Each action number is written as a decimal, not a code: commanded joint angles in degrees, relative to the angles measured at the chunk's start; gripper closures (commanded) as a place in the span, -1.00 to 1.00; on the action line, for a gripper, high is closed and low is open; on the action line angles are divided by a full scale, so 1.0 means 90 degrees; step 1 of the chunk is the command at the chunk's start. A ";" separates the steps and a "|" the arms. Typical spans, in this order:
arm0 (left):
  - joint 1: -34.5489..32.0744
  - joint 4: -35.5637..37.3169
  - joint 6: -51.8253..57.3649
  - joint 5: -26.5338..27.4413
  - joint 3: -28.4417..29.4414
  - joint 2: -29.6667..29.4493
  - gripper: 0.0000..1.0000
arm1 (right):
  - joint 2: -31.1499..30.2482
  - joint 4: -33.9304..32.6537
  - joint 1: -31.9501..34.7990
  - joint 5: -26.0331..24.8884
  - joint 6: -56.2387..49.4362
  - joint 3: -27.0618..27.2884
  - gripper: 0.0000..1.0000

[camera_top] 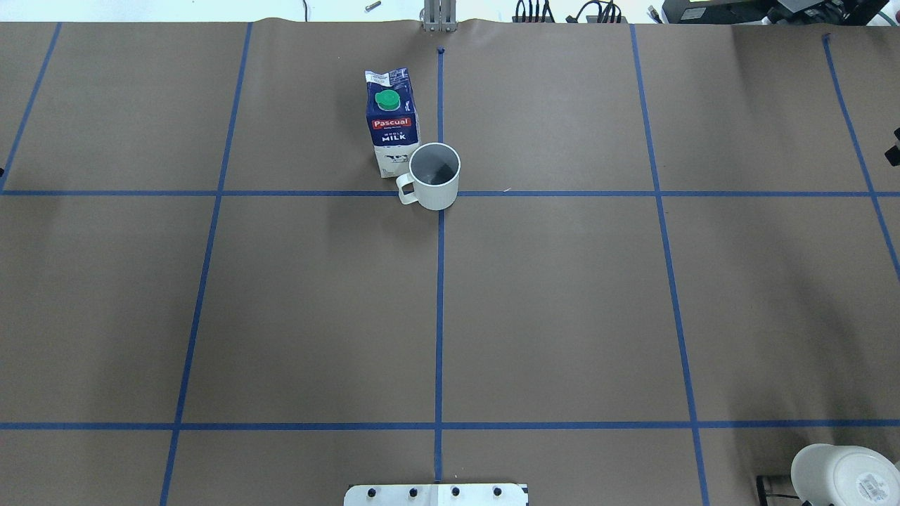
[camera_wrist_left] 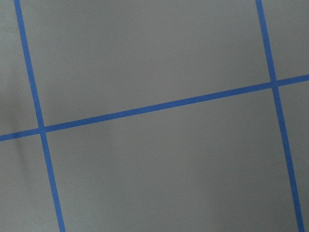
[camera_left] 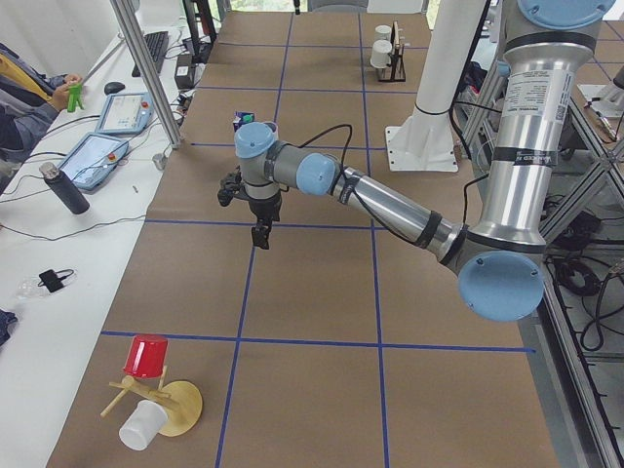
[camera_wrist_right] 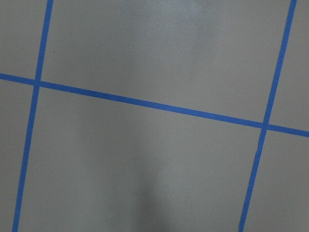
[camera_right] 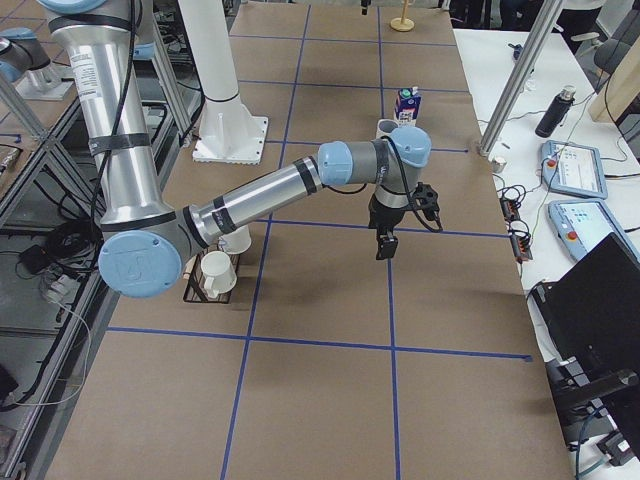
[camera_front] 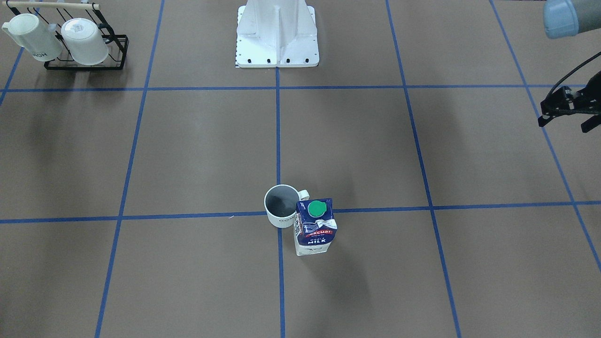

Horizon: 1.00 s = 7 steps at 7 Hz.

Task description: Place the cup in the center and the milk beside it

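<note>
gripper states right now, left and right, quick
Left gripper: open, nothing visible in it.
Right gripper: open, seen clearly only from the side.

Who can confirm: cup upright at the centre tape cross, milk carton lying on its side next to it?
No: the milk stands upright, green cap on top; the overhead exterior view shows it. The cup next to it is upright, as said.

Overhead looked down from behind the base [camera_top: 436, 495], front view faced it, both shared cup [camera_front: 281, 207] and milk [camera_front: 315, 228], side views looked along the table [camera_left: 312, 292], wrist cameras close over tape [camera_wrist_left: 159, 107].
</note>
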 commanded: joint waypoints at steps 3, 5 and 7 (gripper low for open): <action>-0.0006 -0.0008 0.0000 -0.0003 -0.0037 -0.0003 -0.96 | 0.0025 0.0044 0.0001 -0.0014 0.0036 -0.0021 -1.00; -0.0006 -0.0008 0.0000 -0.0013 -0.0056 -0.0003 -0.96 | 0.0025 0.0044 0.0001 -0.0004 0.0036 -0.0002 -1.00; -0.0015 -0.0008 0.0000 -0.0003 -0.0076 -0.0003 -0.96 | 0.0025 0.0044 0.0001 -0.0004 0.0036 0.0027 -1.00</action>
